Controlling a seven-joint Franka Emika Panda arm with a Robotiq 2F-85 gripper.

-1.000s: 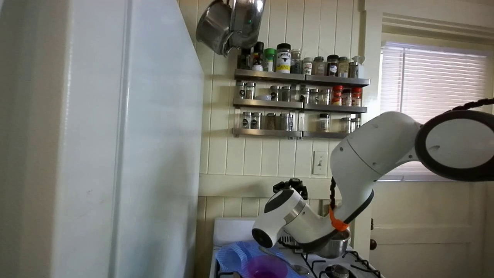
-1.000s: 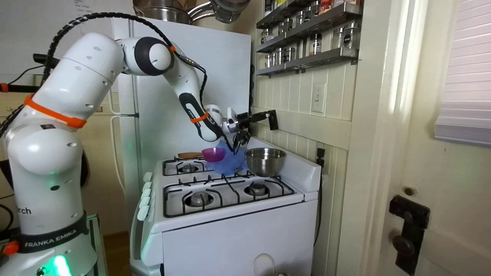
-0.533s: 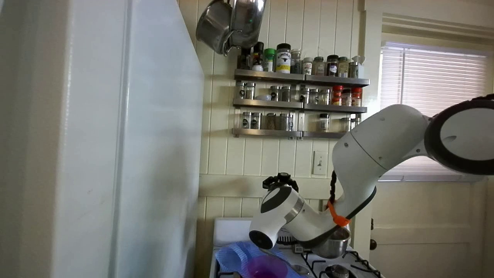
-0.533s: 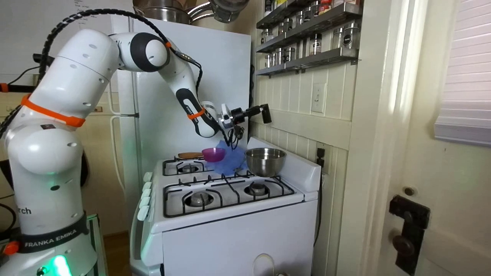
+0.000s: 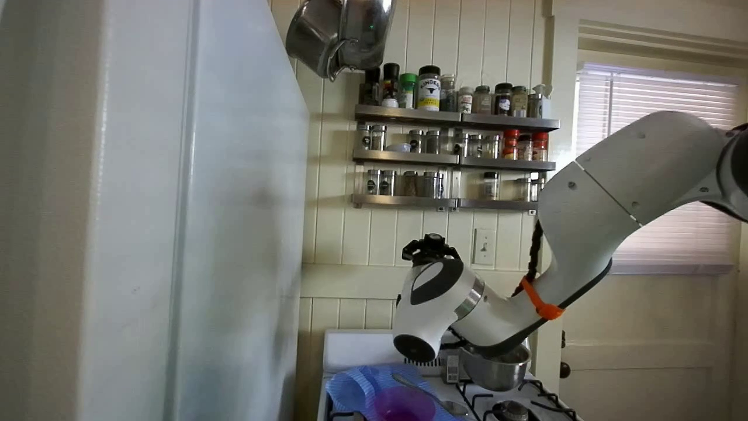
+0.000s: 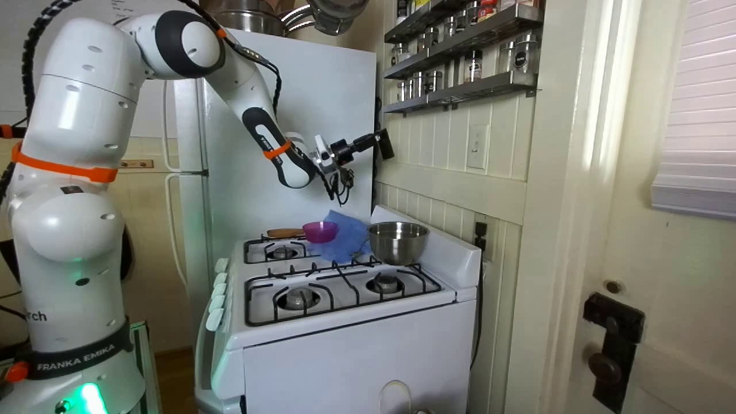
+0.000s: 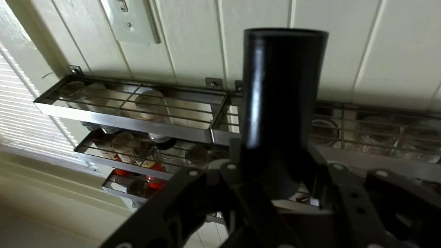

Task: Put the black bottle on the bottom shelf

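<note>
Cream plank wall [image 5: 385, 240] in front of my gripper [image 7: 275, 153], white stove [image 6: 356, 328] below it. Fingers clamped on the black bottle [image 7: 280, 89] — wrist view shows that best, glossy side and round end. Bottle is in mid-air, apart from the bottom shelf [image 5: 403, 201], lowest of three tiers, which sits above my fingers in both exterior views. Wrist view alone has that shelf from beneath, jar bases [image 7: 324, 131] showing through its wires. In an exterior view the bottle [image 6: 386, 145] leans, mostly beyond my fingertips; in an exterior view my wrist [image 5: 438, 304] blocks the grip, can't tell bottle from fingers. Purple bowl [image 6: 320, 232], blue cloth [image 6: 345, 237], steel bowl [image 6: 398, 244]: all lower than my fingers, on the stove.

Writing: "FRANKA EMIKA" on my base [image 6: 75, 357], well behind and below my fingers, fragment "rch" above it. Top-tier jar [image 5: 429, 88], high above my fingers — "KINDE…", yellow band. Other jar labels too small.
</note>
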